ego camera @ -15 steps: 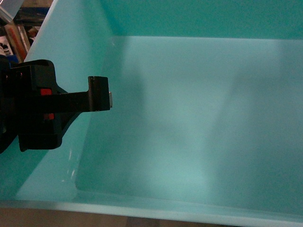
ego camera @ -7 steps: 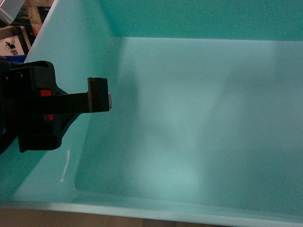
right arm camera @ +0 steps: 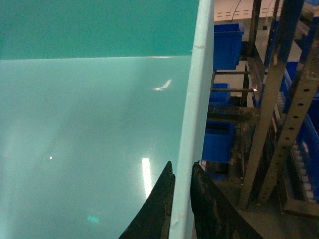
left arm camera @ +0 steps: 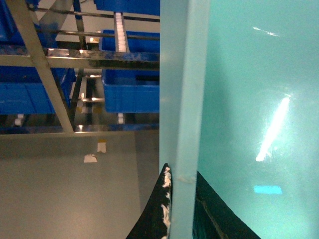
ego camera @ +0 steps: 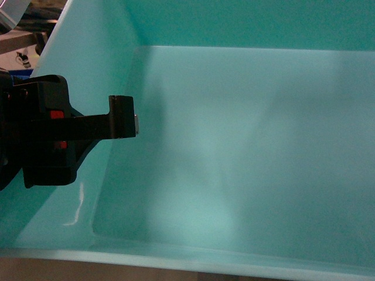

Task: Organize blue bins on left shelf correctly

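A light turquoise blue bin (ego camera: 234,146) fills the head view, held up close with its open inside facing the camera. My left gripper (ego camera: 120,117) is shut on its left wall, one black finger showing inside the bin. From the left wrist, the gripper (left arm camera: 180,209) pinches the thick rim (left arm camera: 182,99) between both fingers. My right gripper (right arm camera: 182,199) is shut on the opposite rim (right arm camera: 197,99); it is out of sight in the head view. The left shelf (left arm camera: 35,45), steel posts with white rollers (left arm camera: 119,30), holds dark blue bins (left arm camera: 132,89).
Grey floor with bits of tape (left arm camera: 89,158) lies below the shelf. On the right side stand perforated steel posts (right arm camera: 271,99) with more dark blue bins (right arm camera: 227,45). The held bin blocks nearly all of the head view.
The bin and left gripper keep their place in the head view. The background glimpsed past the bin's top-left corner has shifted.
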